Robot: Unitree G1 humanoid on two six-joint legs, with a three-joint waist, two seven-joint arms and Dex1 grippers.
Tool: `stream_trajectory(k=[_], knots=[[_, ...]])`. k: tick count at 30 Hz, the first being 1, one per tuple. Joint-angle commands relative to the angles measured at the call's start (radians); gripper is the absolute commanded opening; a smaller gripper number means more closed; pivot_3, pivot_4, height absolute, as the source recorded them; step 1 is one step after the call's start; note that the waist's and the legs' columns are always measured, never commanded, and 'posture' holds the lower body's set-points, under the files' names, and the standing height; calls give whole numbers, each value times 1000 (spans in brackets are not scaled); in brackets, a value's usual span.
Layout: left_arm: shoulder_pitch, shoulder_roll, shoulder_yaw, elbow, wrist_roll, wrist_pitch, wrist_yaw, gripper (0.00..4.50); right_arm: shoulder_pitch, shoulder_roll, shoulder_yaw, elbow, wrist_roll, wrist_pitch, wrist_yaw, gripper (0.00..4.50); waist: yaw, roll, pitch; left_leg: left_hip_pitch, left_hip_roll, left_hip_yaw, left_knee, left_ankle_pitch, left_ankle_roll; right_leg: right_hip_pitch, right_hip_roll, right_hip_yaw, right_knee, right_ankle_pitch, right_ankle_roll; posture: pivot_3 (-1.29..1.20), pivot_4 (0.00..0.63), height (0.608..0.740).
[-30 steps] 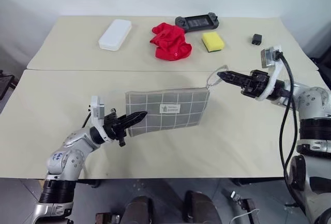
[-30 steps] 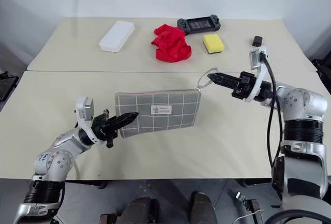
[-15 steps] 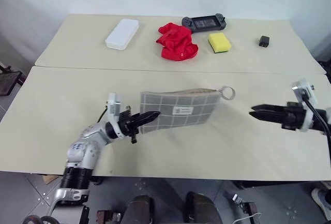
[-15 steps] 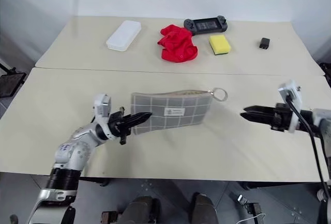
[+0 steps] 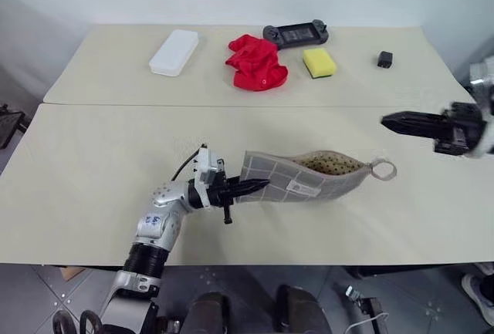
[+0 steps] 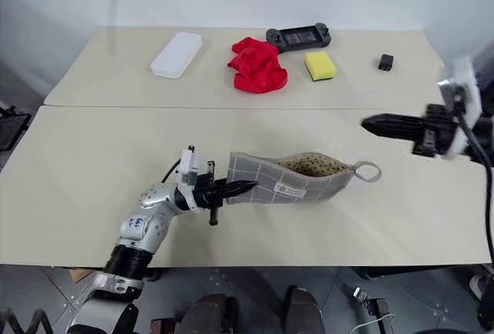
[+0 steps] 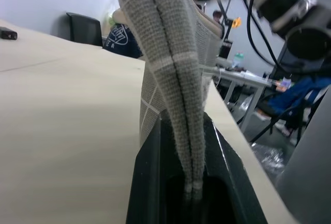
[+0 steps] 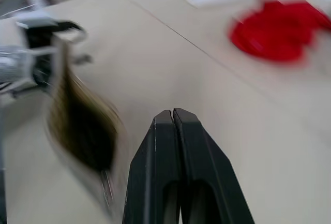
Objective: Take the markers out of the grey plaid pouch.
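Note:
The grey plaid pouch [image 5: 305, 181] hangs level just above the near table. My left gripper [image 5: 262, 185] is shut on its left end, and in the left wrist view the fabric [image 7: 176, 74] is pinched between both black fingers. The pouch's top edge gapes open, showing a dotted lining [image 5: 330, 163], and its pale cord loop [image 5: 384, 170] hangs free at the right end. My right gripper [image 5: 384, 121] is shut on nothing, up and to the right of the loop and apart from it. The markers are hidden.
On the far table lie a white hard case [image 5: 173, 51], a red cloth [image 5: 255, 62], a black game controller [image 5: 295, 34], a yellow sponge [image 5: 318, 62] and a small black block [image 5: 384, 59]. A seam [image 5: 116, 105] divides the two tables.
My right gripper has left the cord loop, swung off to the right, risen and shut. The left gripper has carried the pouch rightward, and the pouch's top now gapes open.

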Motion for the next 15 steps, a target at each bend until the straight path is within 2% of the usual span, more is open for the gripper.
stream_trajectory(k=[1,6,15], knots=[[23,-2,10,4,22,-49,5,0,-26,49,115,-94,-33,-11,-23,37,8,0,0,0,0,0,0,0,0,0,0,0,0,0,0,0,150,740],[58,8,12,-20,34,-63,15,0,-37,104,202,-129,-69,-51,-18,37,16,0,0,-2,-2,0,1,0,1,0,-1,-1,0,0,0,0,150,740],[103,29,10,-54,49,-75,34,0,-18,95,346,-107,-243,-323,117,37,9,0,0,-2,-2,0,1,0,1,0,-1,-2,-1,0,1,0,150,740]])
